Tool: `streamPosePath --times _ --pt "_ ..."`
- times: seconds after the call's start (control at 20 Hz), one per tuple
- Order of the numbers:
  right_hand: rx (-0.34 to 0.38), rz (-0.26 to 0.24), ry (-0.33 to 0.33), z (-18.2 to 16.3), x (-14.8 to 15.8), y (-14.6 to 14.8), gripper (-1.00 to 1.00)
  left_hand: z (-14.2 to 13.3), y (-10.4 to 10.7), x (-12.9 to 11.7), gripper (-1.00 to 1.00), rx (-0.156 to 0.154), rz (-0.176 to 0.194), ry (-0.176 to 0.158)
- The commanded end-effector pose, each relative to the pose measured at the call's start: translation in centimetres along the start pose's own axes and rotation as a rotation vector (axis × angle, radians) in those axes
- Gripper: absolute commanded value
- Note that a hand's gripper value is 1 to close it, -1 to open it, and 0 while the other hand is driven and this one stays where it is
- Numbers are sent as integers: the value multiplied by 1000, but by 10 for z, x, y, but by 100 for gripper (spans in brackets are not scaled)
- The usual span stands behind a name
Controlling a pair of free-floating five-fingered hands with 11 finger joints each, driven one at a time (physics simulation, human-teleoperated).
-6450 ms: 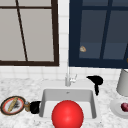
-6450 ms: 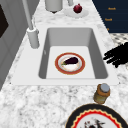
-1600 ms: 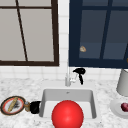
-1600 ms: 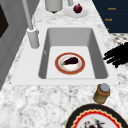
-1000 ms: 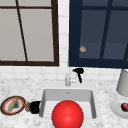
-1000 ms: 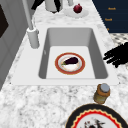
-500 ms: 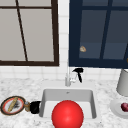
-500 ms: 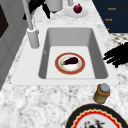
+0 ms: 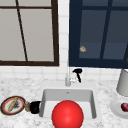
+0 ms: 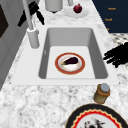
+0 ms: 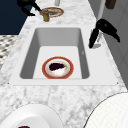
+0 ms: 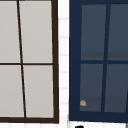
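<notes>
1. The right hand (image 9: 77, 73) is at the faucet (image 9: 67, 79), on its right side, behind the far rim of the sink (image 9: 46, 96). Its fingers (image 11: 93, 38) hang straight down, relaxed and apart, clamped on nothing.
2. The faucet stands upright on the worktop (image 10: 32, 100); its long axis is vertical.
3. The left hand (image 9: 35, 107) floats near the sink's left rim, beside a small jar (image 10: 102, 93), fingers spread.
4. A plate with an eggplant (image 10: 70, 61) lies in the sink.

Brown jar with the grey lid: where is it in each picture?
Front view: jar, lower left, left of the sink.
Left side view: jar, bottom right, near the sink's corner.
Right side view: jar, top left, beyond the sink.
Shared landmark: the sink.
</notes>
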Motion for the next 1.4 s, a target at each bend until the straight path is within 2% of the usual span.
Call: streamPosePath --times 0.0,0.1,0.2,0.25,0.3,0.45,0.75,1.35 --pt "40 15 14 -11 2 15 -100 0 0 0 0 0 0 0" --pt "60 15 14 -17 2 18 -100 0 0 0 0 0 0 0" --pt "76 -14 1 -18 -2 15 -100 0 0 0 0 0 0 0" --pt "80 -19 -3 -18 -2 14 100 0 0 0 0 0 0 0" --pt "70 -2 -7 -21 -2 13 100 0 0 0 0 0 0 0" --pt "80 -15 -1 -31 0 11 100 0 0 0 0 0 0 0" --pt "159 23 5 -29 2 9 100 0 0 0 0 0 0 0" --pt "135 16 21 -28 0 10 100 0 0 0 0 0 0 0"
